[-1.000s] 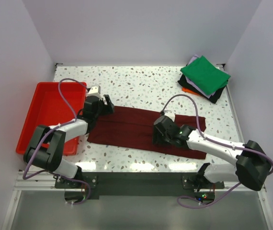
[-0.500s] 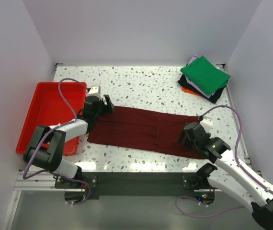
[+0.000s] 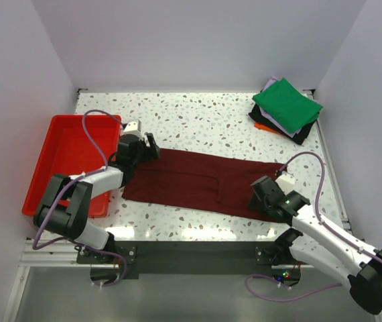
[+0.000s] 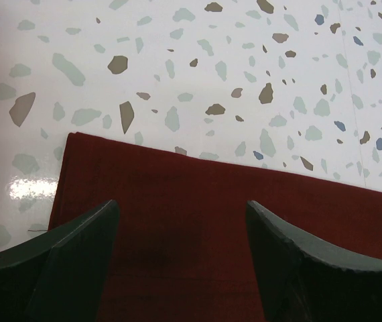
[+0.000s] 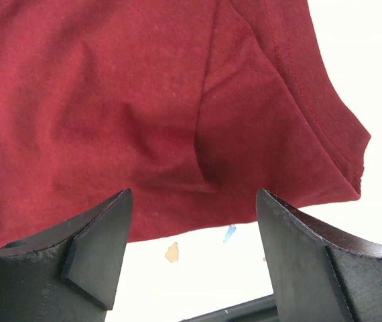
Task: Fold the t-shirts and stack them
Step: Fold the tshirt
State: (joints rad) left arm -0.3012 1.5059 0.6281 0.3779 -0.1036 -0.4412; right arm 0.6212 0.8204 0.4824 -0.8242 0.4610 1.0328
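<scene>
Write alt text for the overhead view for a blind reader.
A dark red shirt lies flat on a speckled table, the left hand and right hand at its ends. Red tray left; folded shirts stacked far right.

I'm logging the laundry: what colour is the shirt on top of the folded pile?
The top shirt is bright green, clearest in the overhead view.

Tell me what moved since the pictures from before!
The right gripper moved from the middle of the maroon shirt to its right end, and its jaws opened wider. The left gripper stayed open over the shirt's far left corner. The folded stack and red tray did not move.
</scene>
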